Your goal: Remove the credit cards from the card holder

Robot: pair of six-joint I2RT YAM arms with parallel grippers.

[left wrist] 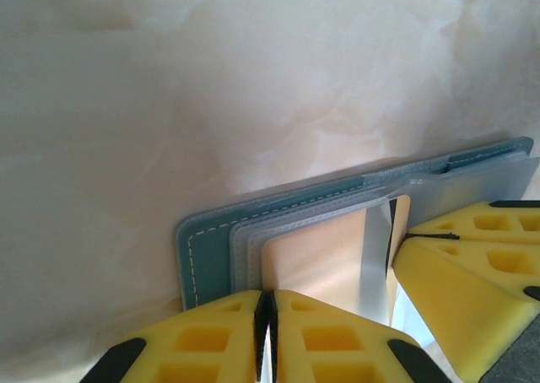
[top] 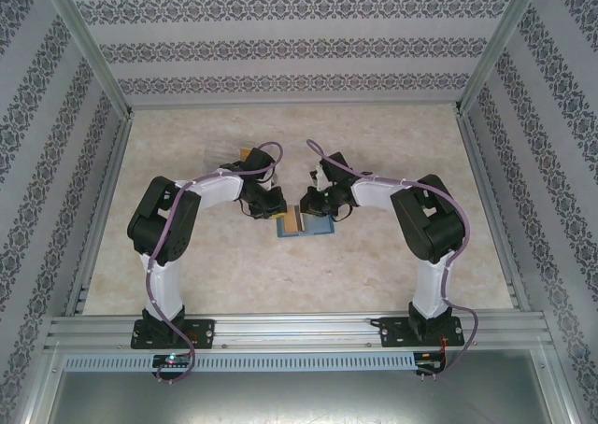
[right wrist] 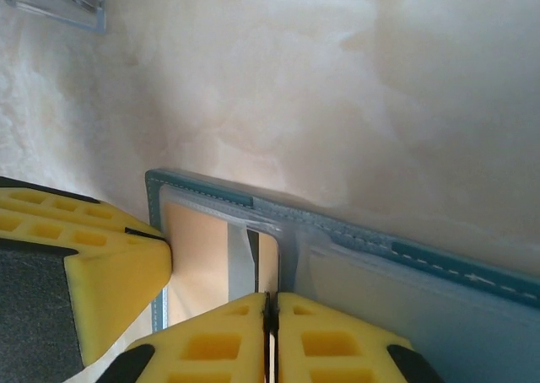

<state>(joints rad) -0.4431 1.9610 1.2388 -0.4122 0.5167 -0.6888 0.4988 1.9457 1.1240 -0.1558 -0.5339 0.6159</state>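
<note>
A: Starting at the right gripper: fingers pressed together, tips down on a grey strip. Pinched or merely touched, cannot tell.

B: And the left gripper?

A: Also closed up, parked at the outer edge of the wallet, nothing plainly between the fingers.

B: Orange card?

A: Just ahead of both sets of tips, tucked in a clear sleeve, sandwiched between the two grippers. Long side running straight away from the right fingers.

B: Nearer arm?

A: Right, probably; sits at the card's fold-side edge. Beyond that, wallet lying open and flat on the table, second half stretching off to the right gripper's right.
</note>
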